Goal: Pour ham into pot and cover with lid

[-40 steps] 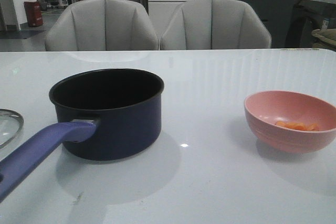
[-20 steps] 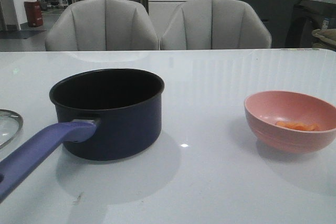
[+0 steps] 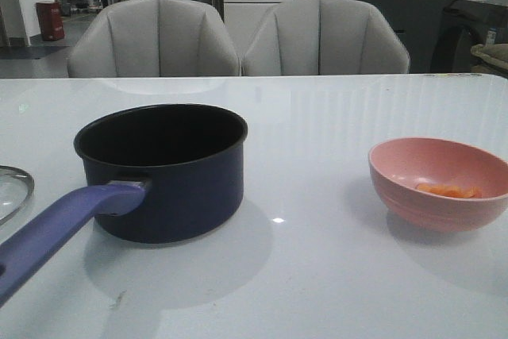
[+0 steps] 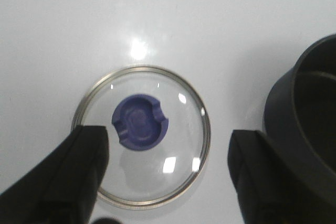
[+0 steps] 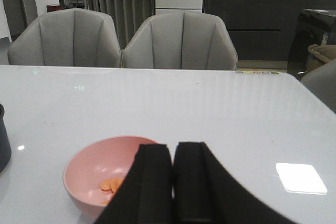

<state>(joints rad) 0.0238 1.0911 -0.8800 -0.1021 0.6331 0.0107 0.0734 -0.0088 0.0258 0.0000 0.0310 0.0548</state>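
Nearest the robot on the bench [image 3: 317, 291], the pot's long purple-blue handle runs toward the camera at front left; the pot [image 3: 163, 171] itself sits left of centre, upright, black inside, nothing visible in it. Lid [image 4: 142, 135] lies flat on the bench just left of the pot, knob up, only its rim edge showing in the front view. Pink bowl [image 3: 439, 182] sits well apart on the right, with the ham [image 3: 448, 190] as a few small orange pieces at its bottom.

Handling, judged: ham is light and loose, so it goes by tipping the bowl, not picking. Bowl looks stiff, smooth and probably slick; take it at the near rim, one finger inside, one outside. Lid is glass, fragile, with slippery metal rim; the flared knob is the only sensible grip. Pot looks heavy enough to stay put during the pour.

Left hand [image 4: 168, 177] hangs above the lid, pointing down, fingers spread wide either side of the knob, holding nothing; pot wall sits just beside one finger. Right hand [image 5: 173, 182] sits level behind the bowl's near side, pointing across the bench, fingers pressed together with nothing between them. It must spread before it can take the rim.

Beyond the bench, two grey chairs [image 3: 238, 37].
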